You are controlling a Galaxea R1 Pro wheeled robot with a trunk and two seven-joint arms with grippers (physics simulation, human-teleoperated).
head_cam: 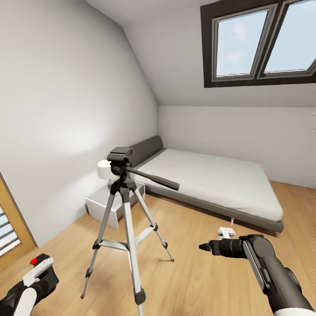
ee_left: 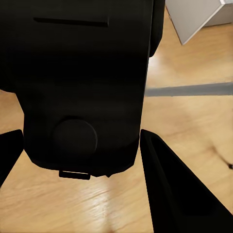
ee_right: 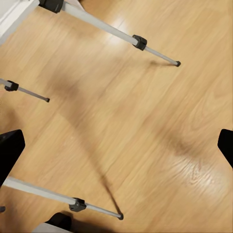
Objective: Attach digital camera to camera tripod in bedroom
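Holding the small black digital camera (ee_left: 82,82) between its fingers, the left gripper (head_cam: 37,274) sits low and left of the silver-legged camera tripod (head_cam: 125,206); its black head is higher, ahead-right. The right gripper (head_cam: 206,247) hangs spread and empty.

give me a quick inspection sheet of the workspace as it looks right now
surface: light wood floor, bare around the tripod feet
job's things: digital camera held between the left gripper's fingers, its red button toward the head camera; camera tripod standing upright on three spread legs, head plate bare, pan handle pointing toward the bed
clutter: nothing seen
grippers: left gripper shut on the digital camera, low and to the left of the tripod; right gripper open and empty, above the floor to the right of the tripod
cables: nothing seen
surroundings: grey low bed, grey nightstand with a white lamp, skylight in the sloped ceiling
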